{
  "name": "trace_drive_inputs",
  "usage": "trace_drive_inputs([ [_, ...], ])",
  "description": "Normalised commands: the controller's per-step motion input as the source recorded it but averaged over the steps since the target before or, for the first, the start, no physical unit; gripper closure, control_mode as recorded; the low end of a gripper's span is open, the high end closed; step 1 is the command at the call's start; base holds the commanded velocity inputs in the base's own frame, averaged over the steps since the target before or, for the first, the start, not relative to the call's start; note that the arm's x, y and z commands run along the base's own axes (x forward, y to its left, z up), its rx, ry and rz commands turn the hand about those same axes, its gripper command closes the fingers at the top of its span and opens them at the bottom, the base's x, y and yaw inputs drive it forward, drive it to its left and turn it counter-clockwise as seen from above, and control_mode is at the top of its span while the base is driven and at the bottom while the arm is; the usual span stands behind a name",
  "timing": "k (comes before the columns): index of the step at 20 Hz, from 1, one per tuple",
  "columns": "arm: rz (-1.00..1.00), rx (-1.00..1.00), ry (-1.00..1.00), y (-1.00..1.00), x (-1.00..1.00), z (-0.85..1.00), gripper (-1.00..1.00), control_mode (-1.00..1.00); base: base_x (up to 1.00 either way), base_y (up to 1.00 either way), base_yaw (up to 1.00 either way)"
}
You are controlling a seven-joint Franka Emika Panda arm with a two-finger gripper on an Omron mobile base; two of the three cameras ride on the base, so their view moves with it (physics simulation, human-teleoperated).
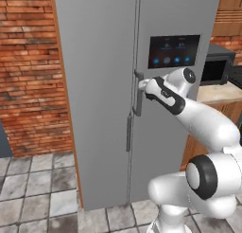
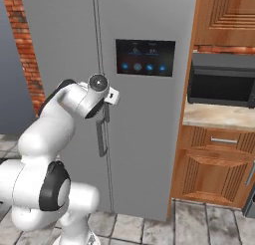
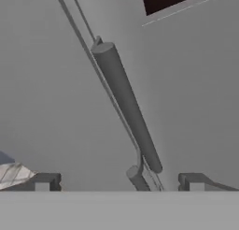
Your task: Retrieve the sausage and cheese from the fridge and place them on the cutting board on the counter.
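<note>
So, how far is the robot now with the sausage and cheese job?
Nothing looks done yet: the fridge is shut. In hand: the open gripper is at the door handle, not yet closed on it. Left: opening the door and bringing both foods to the cutting board.

Closed fridge (image 1: 99, 85) doors blocking the way in, long door handle (image 3: 127, 105) slanting in open space ahead of the wide-spread jaws, second handle end (image 3: 136, 178) just beside it, bare door panels either side
</note>
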Motion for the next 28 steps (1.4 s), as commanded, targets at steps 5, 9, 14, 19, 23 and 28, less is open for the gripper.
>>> trace_drive_inputs([
  [5, 0.00, 0.08, -0.02, 0.06, 0.61, -0.34, -1.00, -1.00, 0.00, 0.00, 0.00],
  [9, 0.00, 0.10, -0.09, 0.06, 0.45, -0.43, -1.00, -1.00, 0.00, 0.00, 0.00],
  [14, 0.00, 0.08, -0.03, 0.06, 0.53, -0.29, -1.00, -1.00, 0.00, 0.00, 0.00],
  [19, 0.00, 0.07, 0.00, 0.00, 0.69, -0.17, -1.00, -1.00, 0.00, 0.00, 0.00],
  [23, 0.00, 0.06, 0.01, 0.00, 0.77, -0.10, -1.00, -1.00, 0.00, 0.00, 0.00],
  [28, 0.00, 0.02, 0.00, 0.06, 0.62, -0.19, 1.00, -1.00, 0.00, 0.00, 0.00],
])
